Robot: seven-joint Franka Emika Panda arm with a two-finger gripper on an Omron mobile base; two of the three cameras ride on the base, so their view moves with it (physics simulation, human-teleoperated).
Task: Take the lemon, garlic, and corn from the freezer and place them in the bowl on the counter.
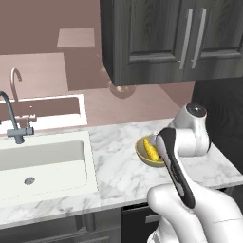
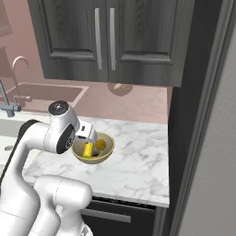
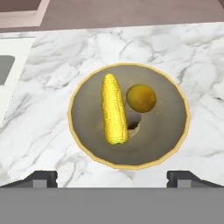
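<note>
The tan-yellow bowl (image 3: pixel 175 135) (image 1: pixel 140 153) (image 2: pixel 105 155) stands on the white marble counter (image 3: pixel 52 100) (image 2: pixel 138 161). Inside it the corn (image 3: pixel 113 109) (image 1: pixel 151 150) (image 2: pixel 88 150) lies lengthwise, and the round lemon (image 3: pixel 141 98) (image 2: pixel 101 144) rests right beside it. A small dark shape (image 3: pixel 134 124) peeks out between cob and lemon; I cannot tell whether it is the garlic. My gripper (image 3: pixel 113 178) hovers straight above the bowl, open wide, with nothing between its fingertips (image 3: pixel 41 178). The grey freezer (image 2: pixel 216 184) rises at the right edge of the right base view.
A white sink (image 1: pixel 42 163) with a grey faucet (image 1: pixel 12 123) is set into the counter left of the bowl. Dark wood-grain cabinets (image 1: pixel 156 38) (image 2: pixel 110 41) hang over the counter. My own arm (image 1: pixel 178 161) crosses in front of the bowl.
</note>
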